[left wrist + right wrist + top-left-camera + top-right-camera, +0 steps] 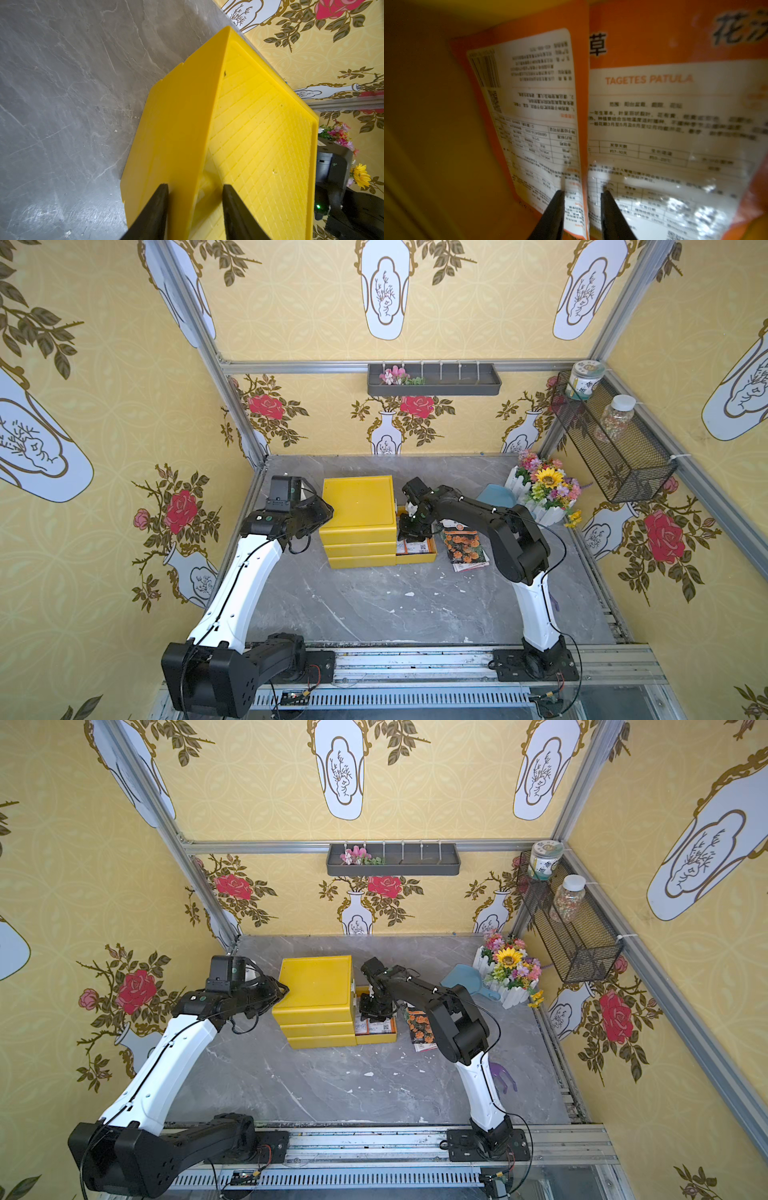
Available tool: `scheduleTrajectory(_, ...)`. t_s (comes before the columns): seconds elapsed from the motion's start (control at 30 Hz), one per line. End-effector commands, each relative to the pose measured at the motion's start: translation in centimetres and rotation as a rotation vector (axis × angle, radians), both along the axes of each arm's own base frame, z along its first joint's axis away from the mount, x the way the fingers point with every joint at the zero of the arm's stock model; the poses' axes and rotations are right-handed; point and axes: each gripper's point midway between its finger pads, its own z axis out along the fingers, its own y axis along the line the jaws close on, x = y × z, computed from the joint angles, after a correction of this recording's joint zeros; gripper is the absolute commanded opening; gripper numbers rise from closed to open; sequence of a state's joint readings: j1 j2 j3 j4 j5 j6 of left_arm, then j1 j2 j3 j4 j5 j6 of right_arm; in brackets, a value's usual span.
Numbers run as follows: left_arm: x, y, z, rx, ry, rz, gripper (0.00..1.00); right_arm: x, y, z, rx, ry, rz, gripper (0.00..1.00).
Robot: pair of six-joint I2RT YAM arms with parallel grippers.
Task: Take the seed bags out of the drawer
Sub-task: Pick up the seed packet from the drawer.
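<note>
A yellow drawer cabinet (359, 502) (318, 982) stands mid-table with its bottom drawer (415, 559) (376, 1039) pulled out to the right. Seed bags (415, 547) (376, 1027) lie in it, white label sides up. In the right wrist view two orange-backed bags (533, 104) (664, 124) lie side by side. My right gripper (582, 192) (409, 535) reaches down into the drawer, fingers a little apart astride their meeting edges. More seed bags (463, 545) (417, 1027) lie on the table beside the drawer. My left gripper (195, 186) (326, 512) is open astride the cabinet's top left edge.
A blue scoop (496, 493) and a white fence planter of flowers (544, 489) stand at the back right. A purple hand rake (503, 1073) lies behind my right arm. A wire basket (615, 448) hangs on the right wall and a grey shelf (434, 379) on the back wall.
</note>
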State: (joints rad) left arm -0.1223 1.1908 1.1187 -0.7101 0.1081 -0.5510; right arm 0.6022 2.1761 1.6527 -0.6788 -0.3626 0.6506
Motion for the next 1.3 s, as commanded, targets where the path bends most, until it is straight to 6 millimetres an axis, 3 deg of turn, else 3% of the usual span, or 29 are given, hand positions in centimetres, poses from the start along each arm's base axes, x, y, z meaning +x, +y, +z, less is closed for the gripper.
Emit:
scheduleTrajectory(0.0, -1.3, -0.3, -1.3, -0.012, 0.07, -0.018, 0.47, 0.1, 0.5, -0.2, 0.028, 0.006, -0.008, 0.29)
scheduleTrajectory(0.2, -1.3, -0.3, -1.2, -0.009, 0.07, -0.019, 0.47, 0.2, 0.8, -0.3, 0.045, 0.015, -0.023, 0.16)
scheduleTrajectory(0.43, -1.2, -0.3, -1.2, -0.009, 0.069, -0.017, 0.47, 0.8, -0.1, 1.6, 0.036, -0.028, -0.021, 0.0)
scheduleTrajectory(0.7, -1.0, -0.3, -1.2, -0.008, 0.069, -0.015, 0.47, 1.3, -2.2, 4.6, -0.016, -0.094, -0.005, 0.0)
scheduleTrajectory(1.27, -0.4, -0.5, -1.1, -0.012, 0.063, -0.023, 0.47, 2.6, -10.7, 10.8, -0.083, -0.193, -0.053, 0.0)
